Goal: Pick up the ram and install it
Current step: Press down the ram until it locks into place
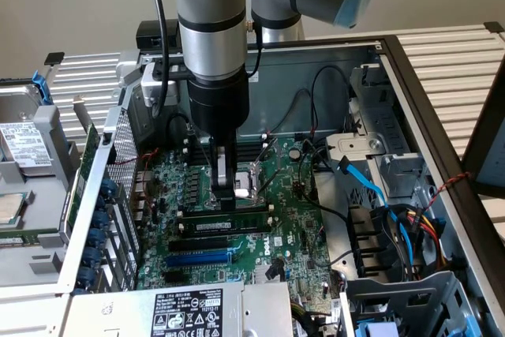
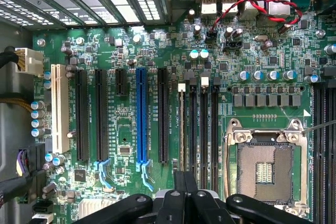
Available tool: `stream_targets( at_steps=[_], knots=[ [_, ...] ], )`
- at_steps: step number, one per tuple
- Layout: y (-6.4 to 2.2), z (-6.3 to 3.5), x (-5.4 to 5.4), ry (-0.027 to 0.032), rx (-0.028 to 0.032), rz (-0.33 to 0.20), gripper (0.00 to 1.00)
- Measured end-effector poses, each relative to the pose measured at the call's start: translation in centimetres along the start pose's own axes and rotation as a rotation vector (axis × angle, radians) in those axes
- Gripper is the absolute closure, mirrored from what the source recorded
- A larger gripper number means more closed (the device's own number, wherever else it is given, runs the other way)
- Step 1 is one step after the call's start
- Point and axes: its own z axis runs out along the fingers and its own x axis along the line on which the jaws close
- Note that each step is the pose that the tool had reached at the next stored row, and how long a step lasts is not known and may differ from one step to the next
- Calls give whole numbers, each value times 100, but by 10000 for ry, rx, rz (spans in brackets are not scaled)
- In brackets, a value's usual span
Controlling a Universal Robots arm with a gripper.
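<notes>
- Exterior view: the gripper [image 1: 227,195] reaches down into the open computer case [image 1: 410,76] over the motherboard [image 1: 300,234]. Its fingers are pressed together, with the tips right on top of the ram [image 1: 229,213].
- The ram lies lengthwise in a memory slot just in front of the processor socket [image 1: 254,175]. It looks level and seated, though from this angle I cannot tell whether the end clips have latched.
- The gripper appears to be pushing down on the stick's upper edge rather than clamping it. So the pick-up is done, and the install is at or near its final press.
- Wrist view: the closed fingers [image 2: 185,195] sit beside the processor socket [image 2: 265,169], in line with the row of memory slots [image 2: 202,124] next to it.
- A thin edge in the slot farthest from the socket [image 2: 181,129] is probably the ram seen from above, but that is hard to confirm.
- The blue expansion slot [image 2: 141,114], farther from the socket, is untouched.
</notes>
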Motion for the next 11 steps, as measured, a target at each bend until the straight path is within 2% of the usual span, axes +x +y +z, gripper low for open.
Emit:
stream_targets(
  at_steps=[7,11],
  knots=[
    [1,-1,0,2,-6,65,89],
    [0,-1,0,10,-40,489,89]
  ],
)
